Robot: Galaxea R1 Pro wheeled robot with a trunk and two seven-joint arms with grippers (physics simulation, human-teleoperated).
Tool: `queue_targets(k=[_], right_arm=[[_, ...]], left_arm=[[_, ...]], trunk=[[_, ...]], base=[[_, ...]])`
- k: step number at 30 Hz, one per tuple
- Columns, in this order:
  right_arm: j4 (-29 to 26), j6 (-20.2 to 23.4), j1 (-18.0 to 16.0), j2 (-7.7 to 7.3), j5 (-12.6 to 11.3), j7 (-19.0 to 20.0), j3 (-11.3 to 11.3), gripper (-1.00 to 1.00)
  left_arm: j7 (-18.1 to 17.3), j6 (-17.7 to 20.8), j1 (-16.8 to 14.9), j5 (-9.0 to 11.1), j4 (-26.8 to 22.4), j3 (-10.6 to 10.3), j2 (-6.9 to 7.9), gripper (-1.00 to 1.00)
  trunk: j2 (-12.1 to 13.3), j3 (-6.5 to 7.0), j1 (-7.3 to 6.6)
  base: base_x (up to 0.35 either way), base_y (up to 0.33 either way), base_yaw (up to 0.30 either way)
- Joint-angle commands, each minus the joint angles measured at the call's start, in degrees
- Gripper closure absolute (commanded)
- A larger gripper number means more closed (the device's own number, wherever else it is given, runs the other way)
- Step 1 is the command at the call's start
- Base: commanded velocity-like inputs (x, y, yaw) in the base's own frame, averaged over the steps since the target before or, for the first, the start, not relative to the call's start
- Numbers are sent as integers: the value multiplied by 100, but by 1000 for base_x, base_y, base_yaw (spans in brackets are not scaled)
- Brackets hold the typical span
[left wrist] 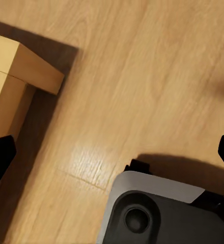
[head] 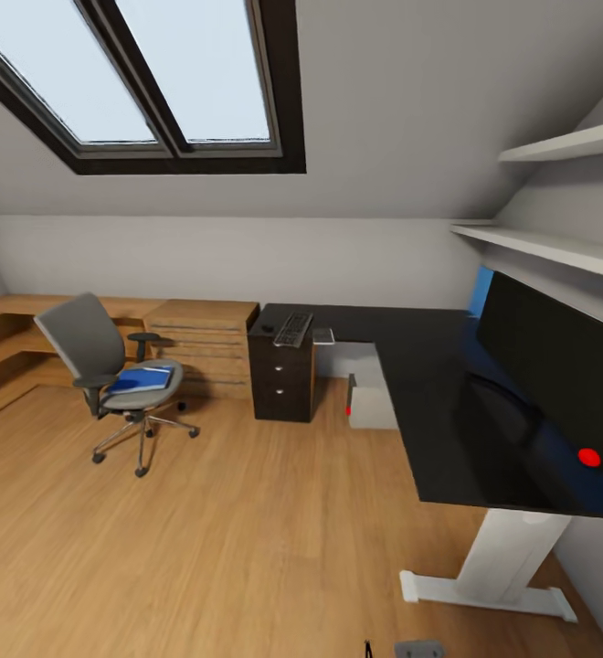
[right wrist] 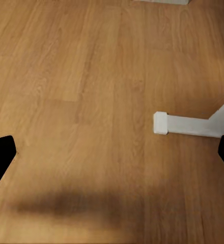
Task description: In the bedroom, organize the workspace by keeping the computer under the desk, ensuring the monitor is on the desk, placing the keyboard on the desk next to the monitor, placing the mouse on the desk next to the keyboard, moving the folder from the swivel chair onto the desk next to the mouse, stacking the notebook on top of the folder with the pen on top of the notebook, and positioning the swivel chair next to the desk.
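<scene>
The black-topped desk (head: 429, 402) runs along the right wall, with the monitor (head: 557, 366) standing on it at the near right. At the desk's far end lie the keyboard (head: 293, 329) and, just left of it, the small mouse (head: 267, 328). The light grey computer (head: 371, 402) stands on the floor under the desk. Out on the floor at the left, the swivel chair (head: 100, 366) carries the blue folder (head: 142, 378) on its seat. The notebook lies just right of the keyboard; the pen is out of view. My left gripper (left wrist: 112, 157) and right gripper (right wrist: 112, 155) hang open over bare floor, holding nothing.
Low light-wood cabinets (head: 201, 338) line the far wall, and a corner of one (left wrist: 20, 66) is close to my left gripper. A dark drawer unit (head: 281, 379) stands under the desk's far end. The desk's white foot (right wrist: 186, 124) lies near my right gripper. Shelves (head: 557, 247) hang above the monitor.
</scene>
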Motion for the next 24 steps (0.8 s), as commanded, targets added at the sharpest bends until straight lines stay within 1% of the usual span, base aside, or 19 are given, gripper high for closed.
queue_targets(k=[1,10,13,21,24], right_arm=[[7,-4,-5,1,13,-59,44,-100],[6,-4,-5,16,6,-59,43,-100],[5,-11,-5,16,4,-56,43,-100],[13,-13,-5,18,4,-50,43,-100],[13,-13,-5,30,4,-50,43,-100]], left_arm=[[-11,-28,-4,58,4,8,-3,-100],[-8,-28,-4,70,4,21,3,-100],[1,-28,-4,74,4,26,4,-100],[16,-28,-4,80,4,28,4,-100],[26,-28,-4,83,4,39,10,-100]], trunk=[[-6,-8,4],[-6,-8,4],[-6,-8,4],[315,133,-172],[315,125,-172]], base=[[255,224,0],[256,222,0],[84,74,-58],[19,17,-212],[2,1,-131]])
